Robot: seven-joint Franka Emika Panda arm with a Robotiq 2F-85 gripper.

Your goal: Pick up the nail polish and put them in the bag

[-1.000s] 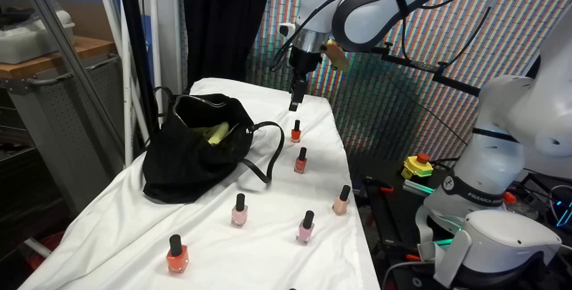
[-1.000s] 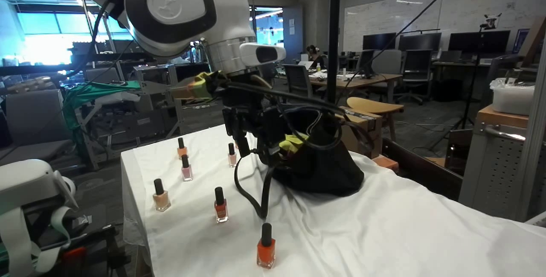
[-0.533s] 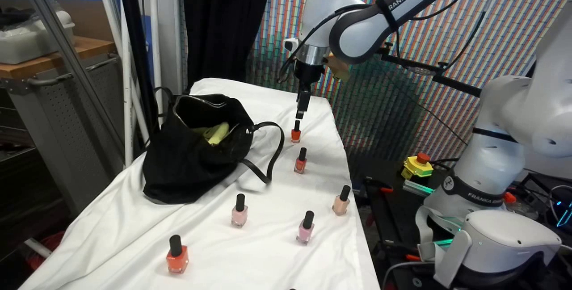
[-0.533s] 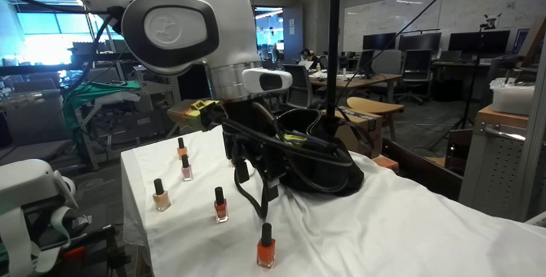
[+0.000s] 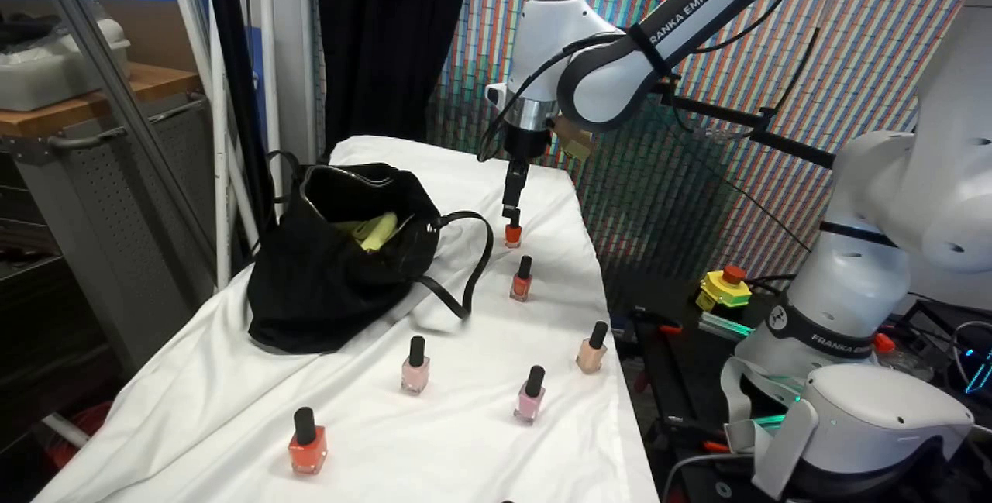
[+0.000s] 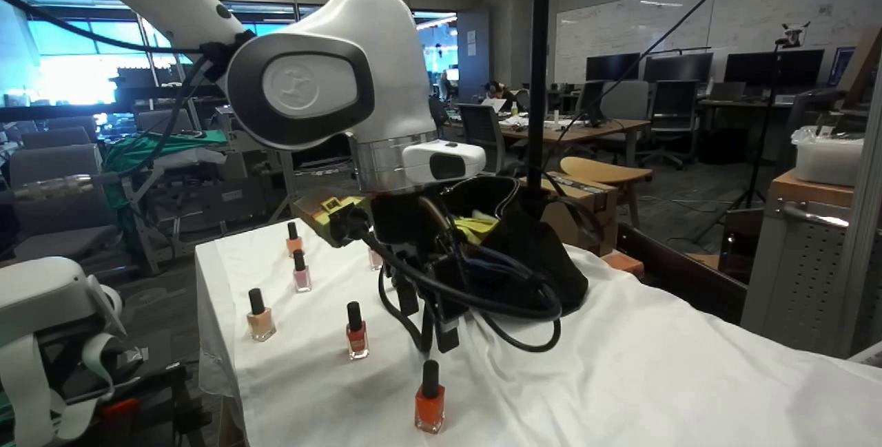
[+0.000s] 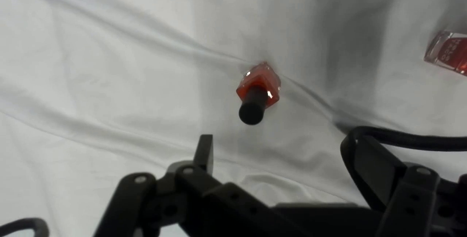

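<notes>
spread and empty, the jaws sit lower than before, near the far orange-red nail polish, right of the bag in an exterior view; a grasp seems close.

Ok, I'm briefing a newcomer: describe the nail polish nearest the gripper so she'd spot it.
Start at the white-draped table bearing the black bag. Beside the bag stands a small orange-red bottle with a black cap. Only this one has the open gripper close by, unlike its darker red neighbour.

White-draped table, bag, nail polish bottles
</notes>
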